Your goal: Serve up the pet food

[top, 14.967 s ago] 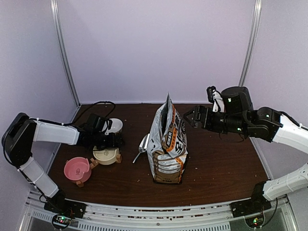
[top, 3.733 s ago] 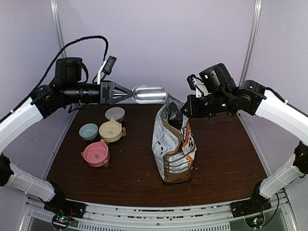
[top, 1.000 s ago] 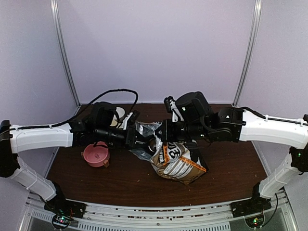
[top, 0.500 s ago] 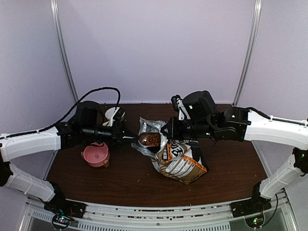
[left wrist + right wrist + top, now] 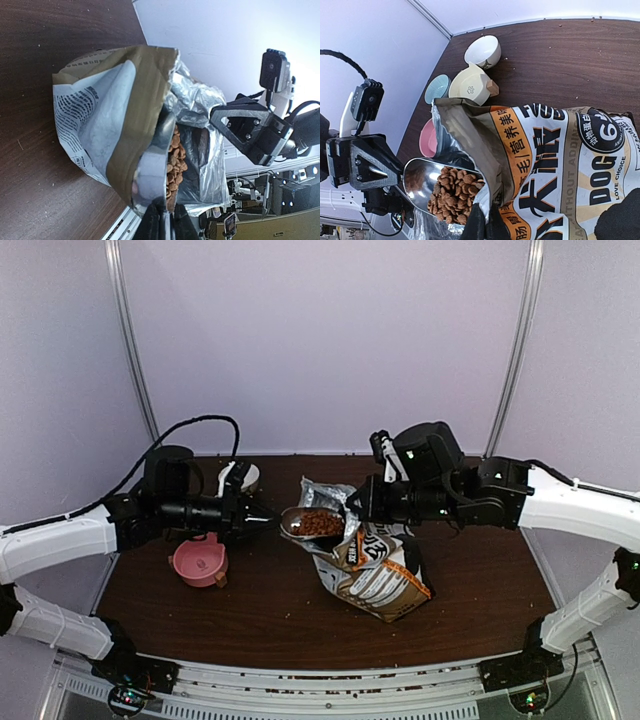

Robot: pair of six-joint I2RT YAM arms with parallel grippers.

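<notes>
Both sets we see closed: left fingers (image 5: 146, 227) pinch the scoop (image 5: 426, 181) of pet food (image 5: 455, 195) at the bag (image 5: 555, 165) mouth; right fingers (image 5: 472, 227) pinch its rim.

**Bag (image 5: 378, 575) in the middle, bowls (image 5: 200, 563) to its left**

The bag rests tilted on the table (image 5: 480, 590), mouth toward the far left. The scoop (image 5: 296, 524), kibble (image 5: 318, 524) in it, is at that mouth, between bag and bowls.

Robot lab test cell, plain lilac wall panels (image 5: 320, 340), metal corner posts (image 5: 133, 350), dark wooden table (image 5: 480, 585), aluminium mounting rail (image 5: 330, 692)
</notes>
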